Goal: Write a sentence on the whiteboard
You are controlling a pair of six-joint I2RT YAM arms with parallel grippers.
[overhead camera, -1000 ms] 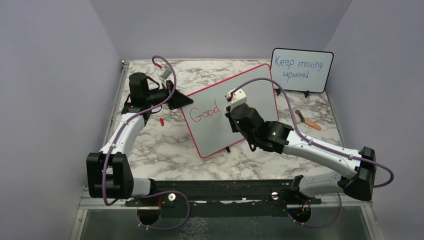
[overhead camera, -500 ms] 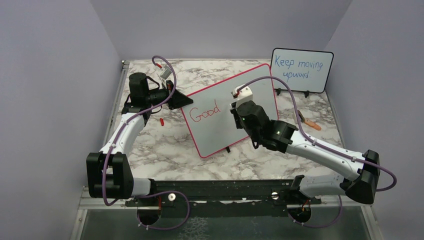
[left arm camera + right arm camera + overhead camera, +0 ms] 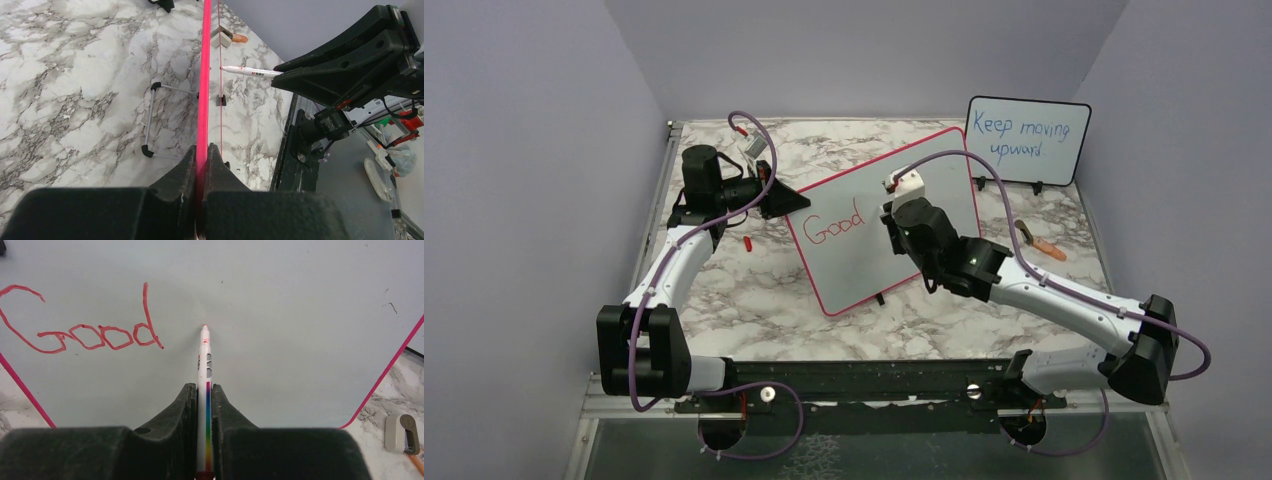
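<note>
The whiteboard [image 3: 944, 175], white with a thin red-pink frame, stands tilted mid-table. Of the sentence only the red word "Good" [image 3: 833, 222] is on it; it also shows in the right wrist view [image 3: 95, 330]. My left gripper [image 3: 792, 200] is shut on the board's left edge, seen as the pink frame [image 3: 204, 75] between the fingers. My right gripper [image 3: 890, 215] is shut on a white marker [image 3: 205, 365] with a rainbow stripe. The marker's red tip [image 3: 204, 327] is at the board surface, just right of "Good". The marker also shows in the left wrist view [image 3: 247, 72].
A smaller black-framed board [image 3: 1027, 140] with blue writing "Keep moving upward" stands at the back right. An orange-handled tool [image 3: 1042, 243] lies right of the whiteboard. A small red cap [image 3: 748, 242] lies on the marble near the left arm. A wire stand [image 3: 160, 120] props the board.
My right gripper with the marker has moved slightly to the right over the board, just past the end of "Good". The left gripper and the board have not moved.
</note>
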